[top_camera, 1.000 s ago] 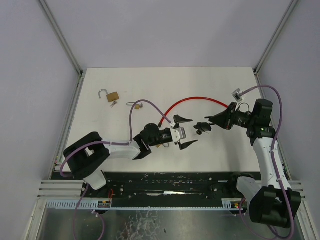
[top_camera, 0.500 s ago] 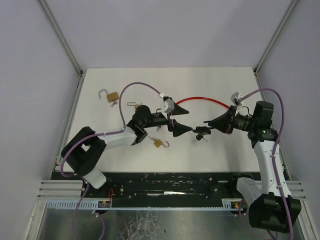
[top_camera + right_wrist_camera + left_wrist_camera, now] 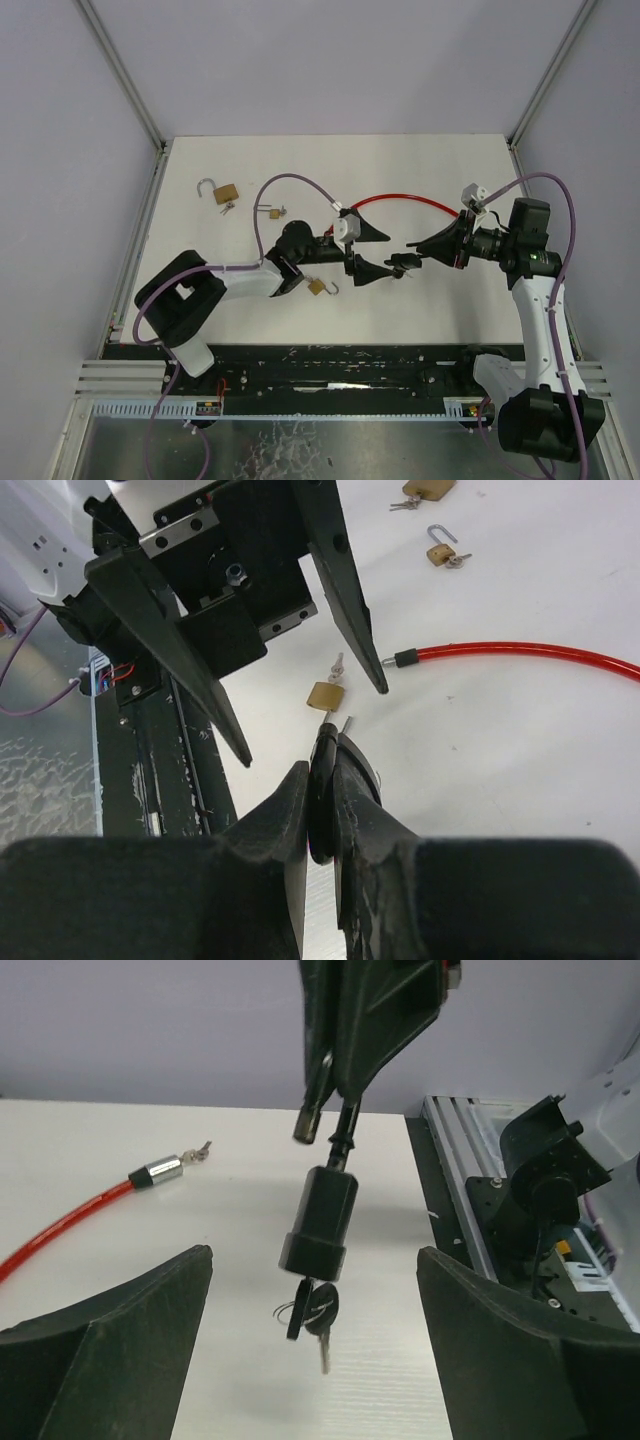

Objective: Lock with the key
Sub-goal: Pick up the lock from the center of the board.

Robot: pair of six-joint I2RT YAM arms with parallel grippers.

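The lock head [image 3: 400,263] lies between the left claw [image 3: 380,252] and right claw [image 3: 412,246].

From the top: looks down from above and behind the arm bases, far enough to take in the whole table [image 3: 430,160]. From the left wrist: sits low and near, faces the right gripper [image 3: 325,1132] and the black lock [image 3: 320,1220] in its grip. From the right wrist: faces the opposite way, toward the left gripper [image 3: 314,724]. Shared by all three: the red cable [image 3: 400,200].
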